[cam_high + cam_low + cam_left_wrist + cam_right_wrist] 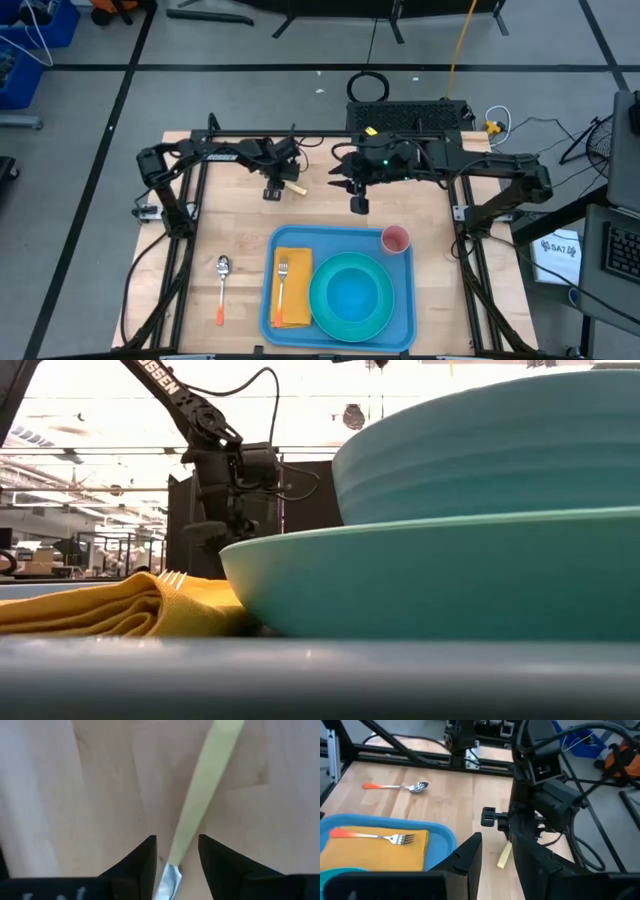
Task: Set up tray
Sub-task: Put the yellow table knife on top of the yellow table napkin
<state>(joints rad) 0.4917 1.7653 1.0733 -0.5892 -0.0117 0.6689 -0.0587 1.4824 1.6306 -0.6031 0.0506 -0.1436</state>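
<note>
Fingers (pixel 145 860) of the left gripper (pixel 275 190) stand spread either side of a pale yellow-handled knife (pixel 200 795) on the wooden table (pixel 230 215). Nearest, the blue tray (pixel 400 320) holds a plate (pixel 350 292), napkin (pixel 297 262), fork (pixel 282 285) and pink cup (pixel 396 239). Beyond, the right gripper (pixel 358 203) hovers, fingers parted.

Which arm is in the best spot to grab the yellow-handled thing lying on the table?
The left one. The left gripper hangs right over the yellow-handled utensil, with an open finger on each side of its handle. The right gripper sits farther off, high above the table.
</note>
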